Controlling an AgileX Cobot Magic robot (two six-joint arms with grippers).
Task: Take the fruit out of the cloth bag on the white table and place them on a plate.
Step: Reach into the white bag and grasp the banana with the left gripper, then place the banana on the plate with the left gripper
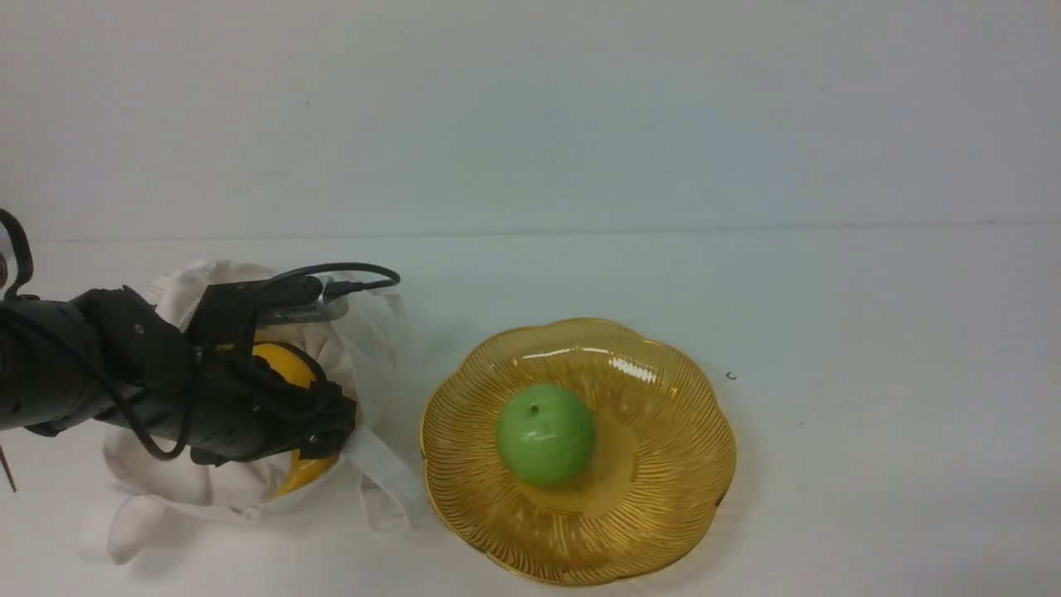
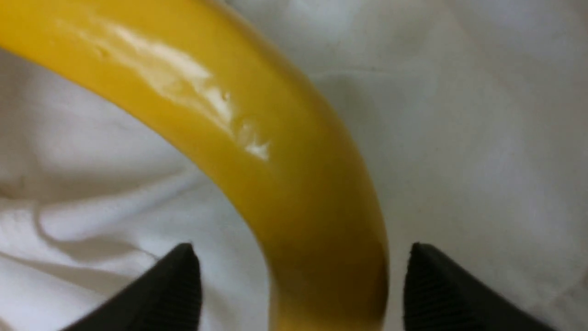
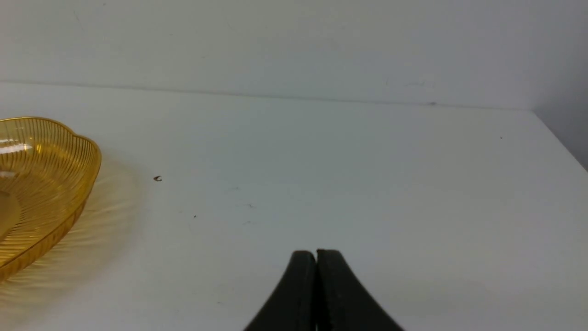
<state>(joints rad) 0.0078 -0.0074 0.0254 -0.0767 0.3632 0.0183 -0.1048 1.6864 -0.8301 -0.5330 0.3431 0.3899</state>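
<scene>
The fruit, a glossy yellow banana (image 1: 283, 365), lies in the open mouth of the white cloth bag (image 1: 166, 489) at the left of the white table (image 1: 829, 332). My left gripper (image 1: 319, 427) reaches down into the bag over it. In the left wrist view the banana (image 2: 275, 161) runs between the two black fingers (image 2: 179, 285), with a gap of cloth (image 2: 459, 138) showing on each side, so the left gripper (image 2: 301, 271) is open. The amber plate (image 1: 663, 514) sits right of the bag. My right gripper (image 3: 316, 257) is shut and empty above bare table, with the plate (image 3: 55, 184) off to its side.
A round green apple (image 1: 545, 434) rests in the middle of the plate. A bag strap (image 1: 385, 481) lies between bag and plate. A tiny dark speck (image 1: 730, 376) is on the table right of the plate. A white wall stands behind.
</scene>
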